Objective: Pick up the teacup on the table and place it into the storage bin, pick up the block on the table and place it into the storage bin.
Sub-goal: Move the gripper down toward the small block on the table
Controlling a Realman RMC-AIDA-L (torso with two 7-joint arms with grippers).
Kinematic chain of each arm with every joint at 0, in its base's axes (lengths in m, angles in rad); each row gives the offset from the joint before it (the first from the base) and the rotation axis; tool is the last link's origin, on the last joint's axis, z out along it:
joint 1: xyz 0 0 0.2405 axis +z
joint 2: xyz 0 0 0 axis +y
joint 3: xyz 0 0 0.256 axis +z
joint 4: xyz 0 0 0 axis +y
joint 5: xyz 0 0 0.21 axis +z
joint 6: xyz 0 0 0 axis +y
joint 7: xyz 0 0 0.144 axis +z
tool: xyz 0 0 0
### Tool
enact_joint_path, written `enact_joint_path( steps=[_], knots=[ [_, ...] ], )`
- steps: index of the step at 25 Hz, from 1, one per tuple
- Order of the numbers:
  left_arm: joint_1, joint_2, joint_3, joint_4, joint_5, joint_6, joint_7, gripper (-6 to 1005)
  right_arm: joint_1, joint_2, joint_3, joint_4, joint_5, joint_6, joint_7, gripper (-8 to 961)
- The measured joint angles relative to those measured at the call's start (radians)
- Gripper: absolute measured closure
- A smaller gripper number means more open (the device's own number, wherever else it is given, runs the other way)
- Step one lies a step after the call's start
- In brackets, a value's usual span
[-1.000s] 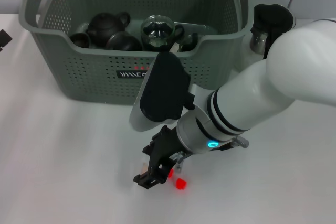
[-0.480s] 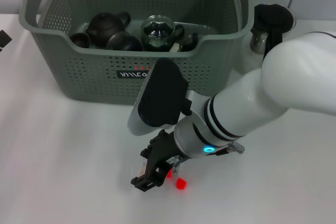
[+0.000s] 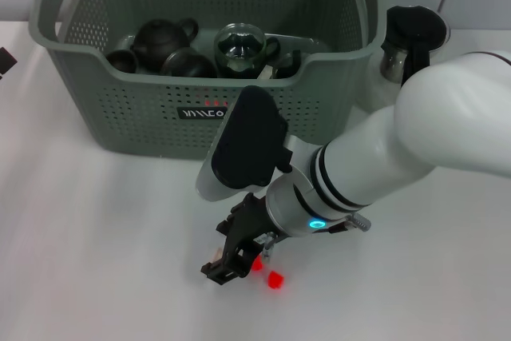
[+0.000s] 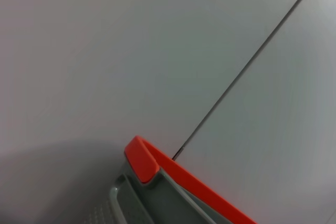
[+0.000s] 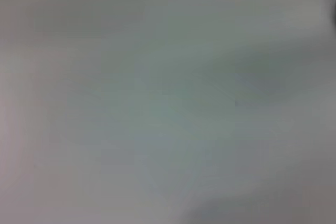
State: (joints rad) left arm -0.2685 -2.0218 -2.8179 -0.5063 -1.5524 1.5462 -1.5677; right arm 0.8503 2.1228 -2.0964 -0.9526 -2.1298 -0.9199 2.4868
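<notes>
The right gripper (image 3: 239,259) hung low over the table, whether open or shut I could not tell, just beside the red block (image 3: 275,279); centring over it looked wise.

A lab-style test bench: plain white table (image 3: 96,237), pale wall panels (image 4: 131,40), robot arm (image 3: 383,157).
</notes>
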Motion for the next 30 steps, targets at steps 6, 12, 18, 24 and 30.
enact_joint_path(
  steps=[6,12,18,24,30],
  knots=[
    [0.0,0.0,0.0,0.0,0.0,0.0,0.0,79,0.001,0.0,-0.016,0.003,0.047,0.011,-0.027,267],
    [0.0,0.0,0.0,0.0,0.0,-0.001,0.0,79,0.002,-0.002,-0.016,0.019,0.074,0.012,-0.043,266],
    [0.001,-0.001,0.0,0.0,0.0,-0.002,0.0,78,0.005,0.001,-0.016,0.039,0.075,0.026,-0.041,276],
    [0.001,-0.002,0.0,0.002,0.0,-0.002,0.0,78,0.004,0.0,-0.016,0.041,0.076,0.031,-0.04,297],
    [0.0,-0.002,0.0,0.002,0.0,-0.002,0.0,78,0.003,0.0,-0.019,0.041,0.076,0.026,-0.045,318]
  ],
)
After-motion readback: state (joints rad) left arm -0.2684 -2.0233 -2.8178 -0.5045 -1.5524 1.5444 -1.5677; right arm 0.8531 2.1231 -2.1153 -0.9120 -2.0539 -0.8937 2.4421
